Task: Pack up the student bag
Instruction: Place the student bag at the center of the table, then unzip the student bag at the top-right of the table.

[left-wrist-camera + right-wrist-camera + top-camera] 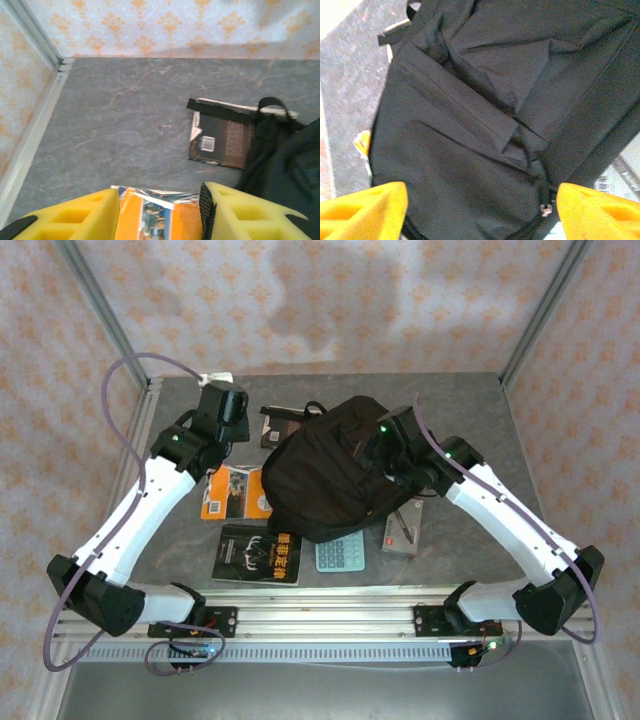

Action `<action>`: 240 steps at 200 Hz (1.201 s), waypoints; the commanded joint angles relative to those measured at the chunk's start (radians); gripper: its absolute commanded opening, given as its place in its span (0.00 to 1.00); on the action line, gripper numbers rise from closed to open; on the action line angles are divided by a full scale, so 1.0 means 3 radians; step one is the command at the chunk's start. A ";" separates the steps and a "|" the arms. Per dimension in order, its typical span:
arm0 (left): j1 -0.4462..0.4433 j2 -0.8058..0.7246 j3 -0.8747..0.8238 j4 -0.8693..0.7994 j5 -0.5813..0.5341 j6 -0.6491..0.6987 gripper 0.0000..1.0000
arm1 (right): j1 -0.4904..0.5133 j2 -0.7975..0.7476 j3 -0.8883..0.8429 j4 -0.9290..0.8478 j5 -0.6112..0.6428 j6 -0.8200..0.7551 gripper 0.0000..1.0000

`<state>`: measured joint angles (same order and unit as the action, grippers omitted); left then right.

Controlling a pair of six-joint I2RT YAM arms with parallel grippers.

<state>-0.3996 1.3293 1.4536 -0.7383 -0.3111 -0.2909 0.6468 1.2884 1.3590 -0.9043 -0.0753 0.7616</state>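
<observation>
One student bag [325, 475], large, soft and black. One grey desk [470, 420] carries everything.

Three books in all: one orange-covered book [235, 492], one black-covered book with orange lettering [258, 555], and one dark book [278, 426] partly hidden by the bag.

One pale blue-green calculator [338, 554]. One small grey case [402, 532].

Two white robot arms: one left arm [150, 505] and one right arm [510, 520]. Two purple cables [130, 370], one looping from each arm. Four yellow foam fingers [65, 220] in total, two to each arm, each pair seen in its own wrist view.
</observation>
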 commanded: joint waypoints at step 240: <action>-0.1675 0.3059 0.2937 -0.2342 0.1716 -0.1740 0.53 | -0.0970 -0.1259 -0.1765 0.0318 0.0554 0.1102 0.37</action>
<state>-0.8906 2.2215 2.2993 -1.3628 0.2276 -0.7818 0.3580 0.9390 0.8516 -0.7998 0.0631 1.0645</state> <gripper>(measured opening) 0.531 0.372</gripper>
